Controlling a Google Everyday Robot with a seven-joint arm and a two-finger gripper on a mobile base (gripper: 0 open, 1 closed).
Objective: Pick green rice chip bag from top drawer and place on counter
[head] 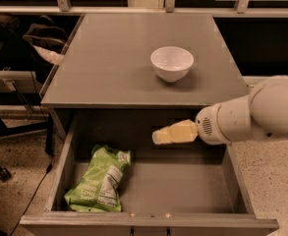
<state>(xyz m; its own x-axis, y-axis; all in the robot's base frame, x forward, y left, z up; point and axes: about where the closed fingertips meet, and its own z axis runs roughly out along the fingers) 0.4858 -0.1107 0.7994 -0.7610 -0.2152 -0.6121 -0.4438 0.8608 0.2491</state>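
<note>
The green rice chip bag [98, 180] lies flat in the left part of the open top drawer [148, 222], white label up. The gripper [159, 135], cream-coloured at the end of the white arm, reaches in from the right. It hangs over the drawer's middle back, just below the counter's front edge, to the right of and above the bag and apart from it. The grey counter [114, 58] spreads above the drawer.
A white bowl [171, 63] stands on the counter right of centre. Dark chairs and bags [40, 43] sit to the left of the cabinet. Speckled floor [276, 181] lies to the right. A window rail runs along the back.
</note>
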